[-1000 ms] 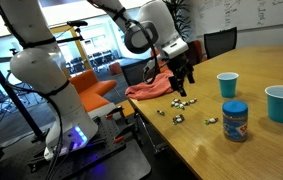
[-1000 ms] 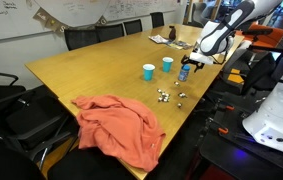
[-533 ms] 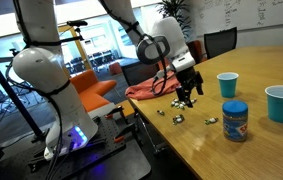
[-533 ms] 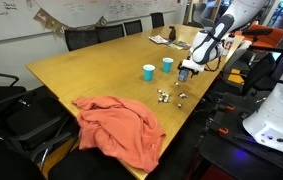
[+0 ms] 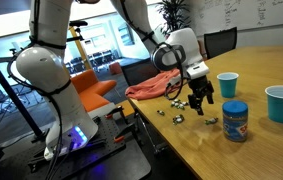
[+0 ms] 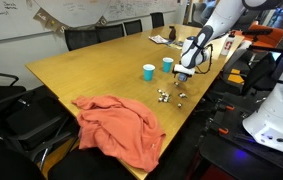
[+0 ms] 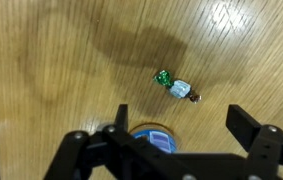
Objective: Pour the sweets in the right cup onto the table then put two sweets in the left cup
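Observation:
Several sweets lie loose on the table (image 5: 261,150) near its edge, in both exterior views (image 5: 178,119) (image 6: 164,96). The wrist view shows one sweet (image 7: 176,87) in a green and pale wrapper on the wood. My gripper (image 5: 201,100) (image 6: 186,73) (image 7: 181,125) is open and empty. It hangs low over the table, just above the sweets and beside a blue lidded jar. The left cup (image 5: 227,85) (image 6: 167,65), teal, stands upright behind the gripper. The right cup (image 5: 282,103) (image 6: 149,71), teal, stands upright further along.
The blue lidded jar (image 5: 235,120) (image 7: 153,138) stands right by the gripper; its lid shows between the fingers' base in the wrist view. A red cloth (image 6: 121,125) (image 5: 151,88) lies at the table's end. Chairs ring the table.
The gripper has moved along the table away from the red cloth towards the jar and come lower. The cups, jar and sweets have not moved.

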Motion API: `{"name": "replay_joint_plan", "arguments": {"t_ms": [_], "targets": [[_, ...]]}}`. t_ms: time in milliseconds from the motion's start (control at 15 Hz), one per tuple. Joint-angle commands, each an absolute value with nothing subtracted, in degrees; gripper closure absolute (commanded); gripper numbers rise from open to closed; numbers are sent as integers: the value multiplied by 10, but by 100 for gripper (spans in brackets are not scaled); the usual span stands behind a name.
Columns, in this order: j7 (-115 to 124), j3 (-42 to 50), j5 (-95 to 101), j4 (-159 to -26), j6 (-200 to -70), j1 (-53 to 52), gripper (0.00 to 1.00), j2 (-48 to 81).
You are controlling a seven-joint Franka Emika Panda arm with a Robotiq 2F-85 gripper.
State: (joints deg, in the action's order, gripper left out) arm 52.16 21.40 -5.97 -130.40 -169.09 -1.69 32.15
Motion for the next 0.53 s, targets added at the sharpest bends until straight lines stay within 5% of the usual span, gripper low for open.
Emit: {"name": "replay_joint_plan", "arguments": {"t_ms": [0, 467], "targets": [[527, 211, -84, -1253, -1668, -23, 0, 371], [509, 178, -125, -1205, -1661, 5, 0, 422]]}}
